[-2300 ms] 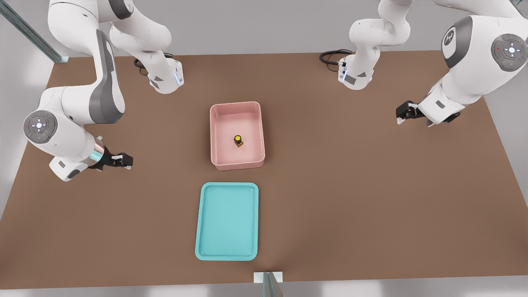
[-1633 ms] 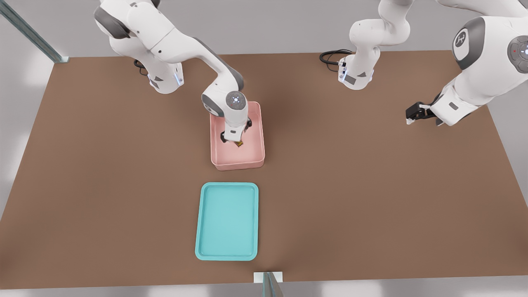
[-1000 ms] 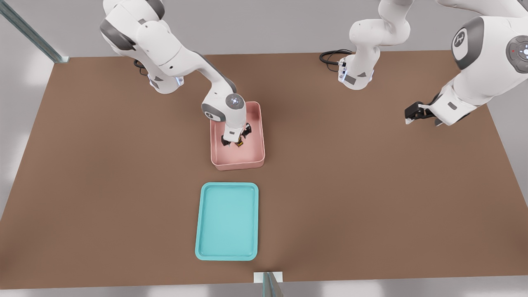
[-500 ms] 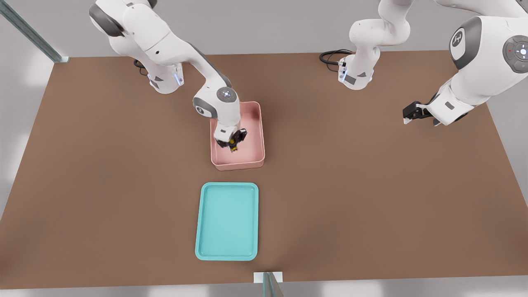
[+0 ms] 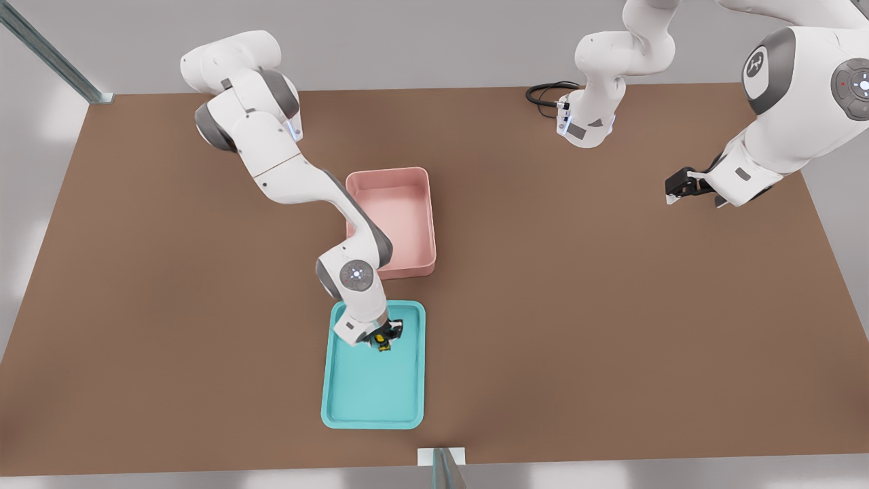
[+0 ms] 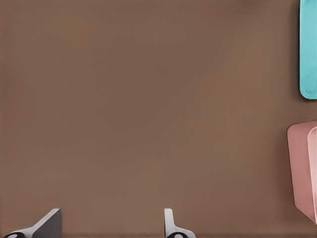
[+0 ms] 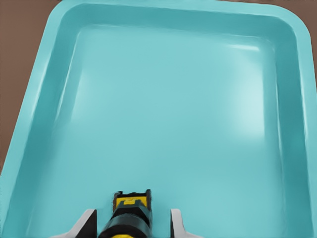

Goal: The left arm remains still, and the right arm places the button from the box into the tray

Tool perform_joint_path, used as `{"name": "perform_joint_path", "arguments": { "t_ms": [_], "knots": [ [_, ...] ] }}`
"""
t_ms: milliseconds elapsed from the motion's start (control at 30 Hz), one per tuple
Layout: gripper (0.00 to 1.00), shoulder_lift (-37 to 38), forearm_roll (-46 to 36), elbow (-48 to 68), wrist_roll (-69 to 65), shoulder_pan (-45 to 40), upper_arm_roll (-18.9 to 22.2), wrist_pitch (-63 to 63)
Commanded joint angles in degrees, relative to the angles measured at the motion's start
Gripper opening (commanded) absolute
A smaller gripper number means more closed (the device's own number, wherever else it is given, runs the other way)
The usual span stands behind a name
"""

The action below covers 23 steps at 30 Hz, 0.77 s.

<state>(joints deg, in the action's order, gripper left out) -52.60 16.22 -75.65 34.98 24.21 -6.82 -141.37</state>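
Note:
The button [image 5: 383,344], yellow cap on a dark base, hangs just over the far half of the turquoise tray [image 5: 373,394]. My gripper [image 5: 385,336] is shut on it, with the arm reaching in from the front view's left. In the right wrist view the button [image 7: 131,210] sits between the two fingertips [image 7: 88,222] with the tray floor [image 7: 173,99] spread out beneath. The pink box [image 5: 400,204] stands just beyond the tray with nothing in it. I cannot tell whether the button touches the tray floor.
The box's near wall [image 5: 407,270] stands close behind my wrist. The parked arm's gripper [image 5: 682,185] hangs at the front view's right. A black cable [image 5: 543,92] lies at the far edge. In the left wrist view, the tray's corner [image 6: 308,49] and the box's side [image 6: 299,168] show.
My gripper has lifted the button out of the box and carried it toward the near side, over the tray. The box is now bare inside. The parked arm has barely moved.

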Motion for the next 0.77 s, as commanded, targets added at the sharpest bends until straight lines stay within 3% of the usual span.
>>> {"name": "perform_joint_path", "arguments": {
  "t_ms": [0,133,167,233,300,333,400,467,500,733],
  "knots": [
    [1.00,0.0,-0.1,-0.1,-4.8,0.1,0.1,-3.5],
    [1.00,2.2,-0.8,-1.5,-7.8,-0.5,0.1,-3.1],
    [1.00,8.7,-0.5,-8.4,-11.3,-2.3,0.1,-2.3],
    [1.00,23.9,-0.6,-17.2,-17.1,-4.5,0.1,10.9],
    [1.00,35.8,-10.0,-18.2,-22.2,-9.4,0.1,31.3],
    [1.00,38.5,-10.1,-17.6,-27.7,-13.7,0.1,36.4],
    [1.00,38.5,-12.9,-10.2,-36.8,-18.4,0.3,45.1],
    [1.00,37.9,-15.6,-4.6,-39.7,-18.1,4.3,49.1],
    [1.00,37.2,-15.5,-1.8,-39.7,-18.1,4.4,50.6],
    [1.00,36.5,-15.5,0.3,-41.9,-18.1,4.4,51.2]
  ]
}}
